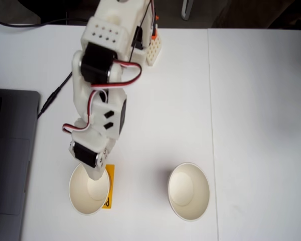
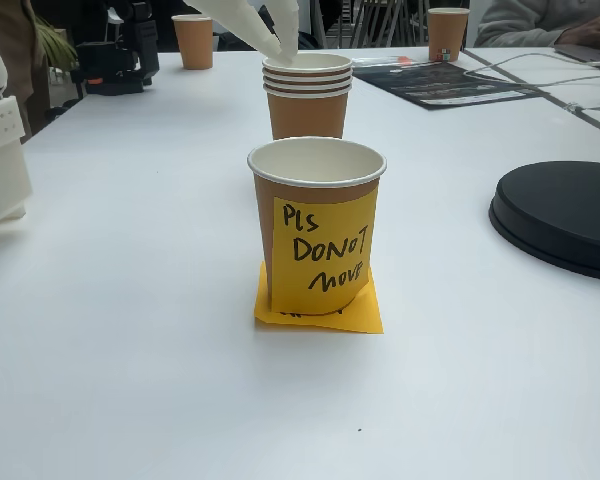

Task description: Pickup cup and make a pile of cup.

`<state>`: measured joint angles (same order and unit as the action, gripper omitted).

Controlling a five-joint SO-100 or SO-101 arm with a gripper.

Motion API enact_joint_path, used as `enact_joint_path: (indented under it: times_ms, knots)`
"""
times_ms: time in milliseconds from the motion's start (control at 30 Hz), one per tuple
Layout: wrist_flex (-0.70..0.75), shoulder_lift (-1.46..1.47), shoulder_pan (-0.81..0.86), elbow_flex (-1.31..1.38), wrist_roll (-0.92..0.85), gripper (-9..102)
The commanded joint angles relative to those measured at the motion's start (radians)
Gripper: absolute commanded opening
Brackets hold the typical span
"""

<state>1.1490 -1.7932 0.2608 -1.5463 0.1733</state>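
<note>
Underneath it all, table: white, filling most of both fixed views.
Laptop: grey, against the left edge of a fixed view.
Arm: white with black motors, reaching from the top centre down to the lower left.
Black disc: flat and round, at the right edge of a fixed view.
Pile of cup: upright at upper centre, with stacked white rims. From above, it looks like one cream-inside cup at lower centre.
Labelled cup: mid-frame, in front of the pile. It wears a yellow note reading "Pls DO NOT move" and stands on a second note.
Labelled cup from above: alone at lower left, well apart from the pile.
Gripper: white fingers above the labelled cup; from above, the tips hang over that cup's mouth. I cannot tell whether it is clamping or parted.
Orange sticky note: under the labelled cup, showing at its right in the view from above.
</note>
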Motion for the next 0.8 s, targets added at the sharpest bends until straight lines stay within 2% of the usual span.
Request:
enact_joint_path:
  times_ms: [0, 467, 767]
  knots:
    - [0.008, 0.003, 0.009, 0.086, 0.008, -7]
    - [0.008, 0.063, 0.063, 0.087, 0.005, -6]
    - [0.008, 0.044, 0.063, 0.087, 0.006, 17]
